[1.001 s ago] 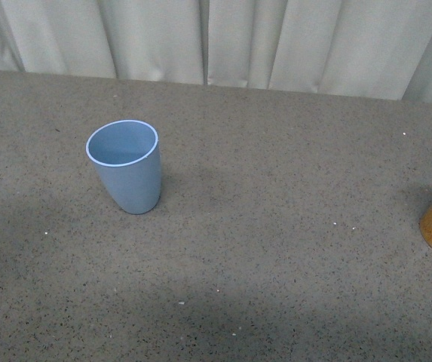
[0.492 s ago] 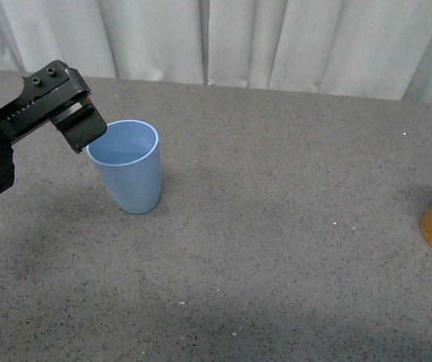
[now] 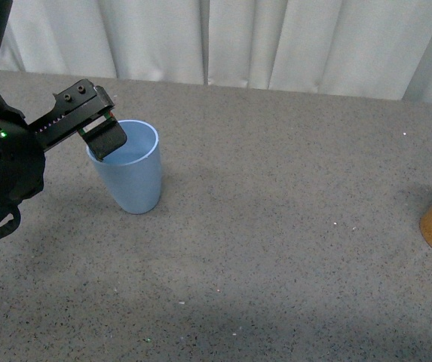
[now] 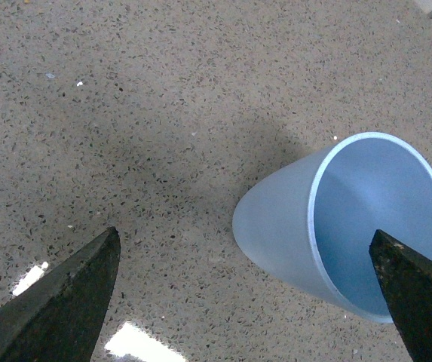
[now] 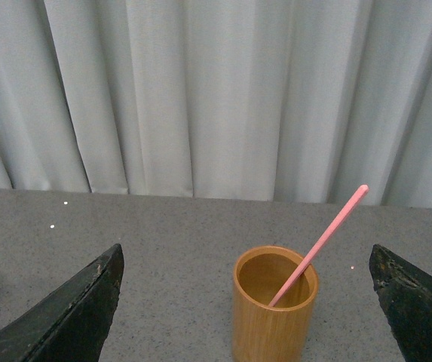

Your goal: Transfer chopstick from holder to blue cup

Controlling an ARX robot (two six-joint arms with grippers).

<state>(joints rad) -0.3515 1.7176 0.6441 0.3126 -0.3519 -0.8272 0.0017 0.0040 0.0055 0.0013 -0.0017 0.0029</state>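
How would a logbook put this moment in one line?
left gripper: jaws open at blue cup | right gripper: jaws open, facing holder | chopstick: in holder

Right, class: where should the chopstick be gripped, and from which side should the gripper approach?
Grip the chopstick on its exposed upper stretch, above the rim of the holder. Its lower end sits inside the holder and it leans on the rim, so only that part is free. Probably come from above, jaws straddling the thin shaft.
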